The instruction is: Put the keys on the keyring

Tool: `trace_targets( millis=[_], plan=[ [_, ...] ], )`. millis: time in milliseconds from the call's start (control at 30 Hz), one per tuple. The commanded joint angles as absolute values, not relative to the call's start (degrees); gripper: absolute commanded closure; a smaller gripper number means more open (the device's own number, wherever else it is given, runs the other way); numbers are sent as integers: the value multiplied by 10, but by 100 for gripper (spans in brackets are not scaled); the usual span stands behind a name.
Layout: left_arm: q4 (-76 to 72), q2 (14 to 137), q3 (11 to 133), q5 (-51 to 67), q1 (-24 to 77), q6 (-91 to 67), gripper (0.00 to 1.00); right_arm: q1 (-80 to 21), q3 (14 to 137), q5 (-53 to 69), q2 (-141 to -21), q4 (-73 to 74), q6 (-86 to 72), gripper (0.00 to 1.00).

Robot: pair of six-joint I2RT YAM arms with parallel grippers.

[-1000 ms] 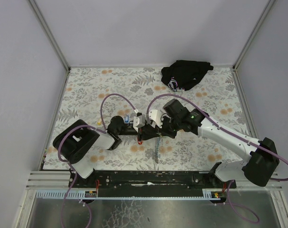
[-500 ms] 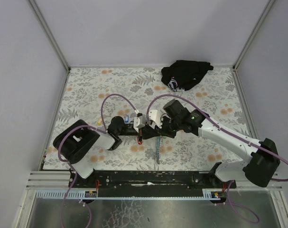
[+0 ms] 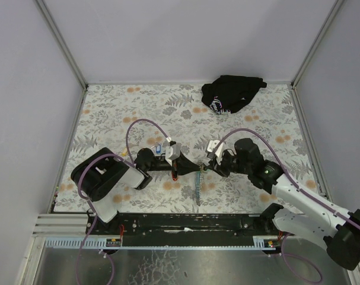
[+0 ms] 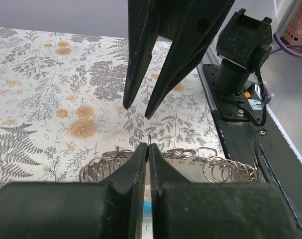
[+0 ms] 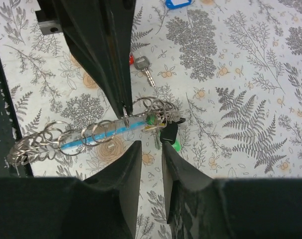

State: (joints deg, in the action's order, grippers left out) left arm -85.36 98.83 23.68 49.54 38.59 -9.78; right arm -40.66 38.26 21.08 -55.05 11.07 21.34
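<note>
Two sets of fingertips face each other near the middle of the tabletop (image 5: 240, 74), toward its near edge. With the left gripper (image 4: 148, 147), clamps fingers tight together on a thin wire ring of the keyring (image 5: 150, 106). Shows many rings strung along the strap (image 5: 73, 142) with its light-blue stretch. With the right gripper (image 5: 150, 147), hovers just beside the strap, fingers slightly apart, gripping nothing. Shows a green-tagged key (image 5: 174, 145) and a dark tag (image 5: 168, 132) bunched at the strap's end, just ahead of the right fingers. Shows a red-tagged key (image 5: 143, 63) loose beside the left fingers, and a blue tag (image 5: 176, 4) farther toward the left edge.
</note>
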Motion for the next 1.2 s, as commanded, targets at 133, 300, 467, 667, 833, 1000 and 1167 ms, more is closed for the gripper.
trace_targets(
  millis=[133, 300, 467, 667, 833, 1000, 1167],
  plan=[
    [-917, 976, 237, 493, 387, -111, 100, -380, 246, 297, -487, -171, 156, 70],
    [-917, 977, 238, 496, 387, -112, 100, -380, 225, 308, -501, -200, 164, 70],
    [-917, 963, 233, 481, 386, -104, 100, -379, 219, 294, -496, -199, 160, 70],
    [-916, 960, 242, 465, 379, -112, 100, -380, 232, 279, -473, -175, 140, 64],
    [-915, 975, 251, 437, 377, -110, 100, -381, 273, 298, -475, -125, 112, 55],
    [-913, 988, 263, 405, 367, -110, 100, -401, 285, 286, -470, -121, 80, 52],
    [-908, 994, 283, 366, 347, -112, 100, -447, 290, 248, -481, -122, 70, 51]
  ],
)
